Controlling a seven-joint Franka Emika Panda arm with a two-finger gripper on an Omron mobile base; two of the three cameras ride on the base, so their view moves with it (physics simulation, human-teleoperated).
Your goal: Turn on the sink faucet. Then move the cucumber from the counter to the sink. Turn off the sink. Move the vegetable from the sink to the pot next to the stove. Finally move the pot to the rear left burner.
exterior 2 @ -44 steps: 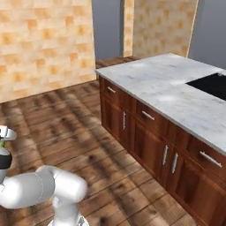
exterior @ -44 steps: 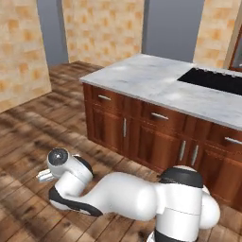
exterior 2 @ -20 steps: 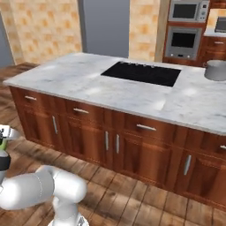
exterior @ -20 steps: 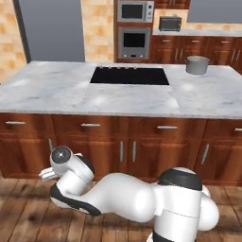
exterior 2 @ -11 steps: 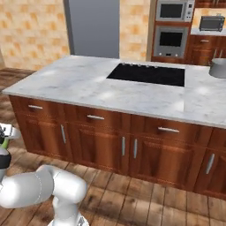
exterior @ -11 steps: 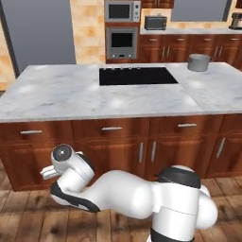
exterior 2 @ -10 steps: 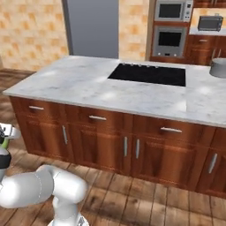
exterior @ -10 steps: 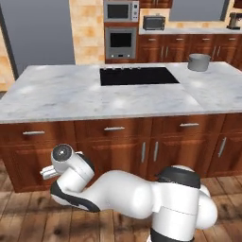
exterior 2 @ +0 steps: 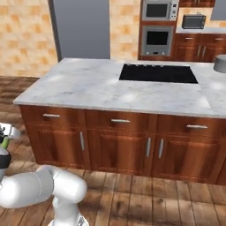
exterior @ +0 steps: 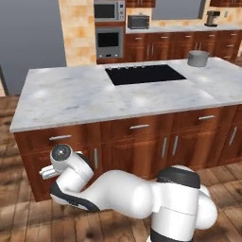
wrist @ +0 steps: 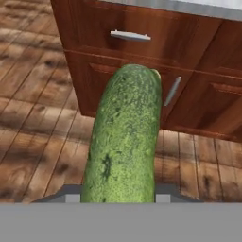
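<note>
A dark green cucumber (wrist: 125, 137) fills the middle of the hand view, and my gripper (wrist: 120, 196) is shut on it, one finger on each side. In the right base view the gripper (exterior 2: 5, 132) hangs low at the far left, with a bit of the green cucumber (exterior 2: 4, 142) showing. The arm is folded low in front of the island cabinets. The grey pot (exterior: 198, 57) stands on the white marble counter (exterior: 71, 94) to the right of the black stove (exterior: 144, 74). The pot (exterior 2: 220, 64) sits at the right edge of the right base view. The sink and its faucet are out of view.
Reddish-brown cabinets (exterior: 137, 142) with metal handles stand close ahead, over a wooden floor (exterior 2: 132, 198). Behind the island are a grey opening in the tiled wall, wall ovens (exterior 2: 156, 26) and a back counter with a toaster oven (exterior: 138, 21).
The whole picture has shifted as the base drove: the island front and stove have slid left and stand nearer. The arm keeps its folded pose with the cucumber still held.
</note>
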